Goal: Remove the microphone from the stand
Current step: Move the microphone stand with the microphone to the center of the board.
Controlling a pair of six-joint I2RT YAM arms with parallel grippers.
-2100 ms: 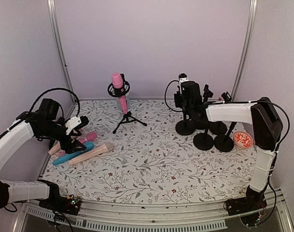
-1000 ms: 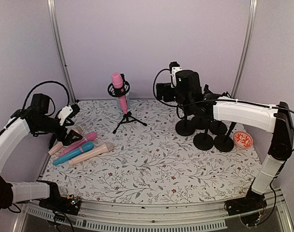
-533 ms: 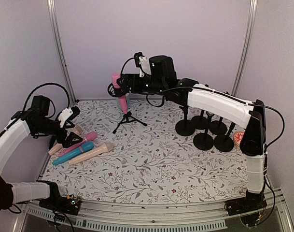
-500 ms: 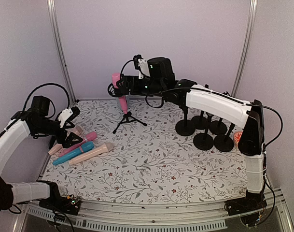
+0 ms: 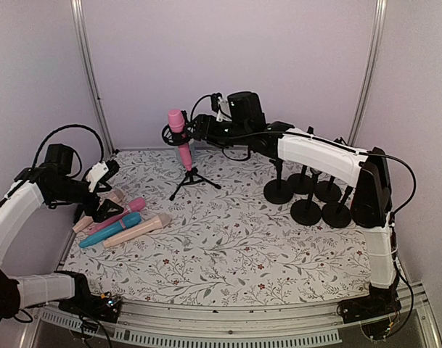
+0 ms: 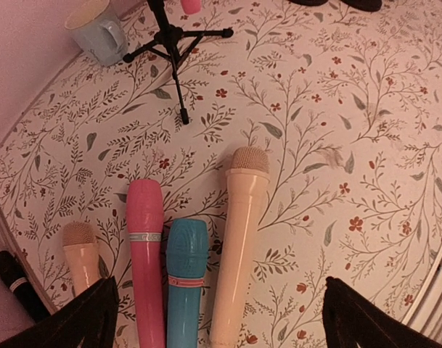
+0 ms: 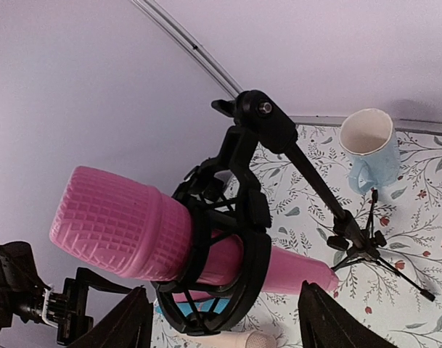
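Right gripper [image 7: 228, 319]: has swung across to the microphone [image 7: 126, 228], jaws apart either side of it (narrowing, no contact yet).
Microphone: in the stand [image 7: 258, 123], far left.
Left gripper [image 6: 221, 315]: open, idle.
Meaning: grasp looks imminent.

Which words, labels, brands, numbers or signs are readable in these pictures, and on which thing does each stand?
No text can be read anywhere.
The pink microphone in the stand and the mug show no print.
The thin bands on the blue microphone and the loose pink microphone are too small to read.
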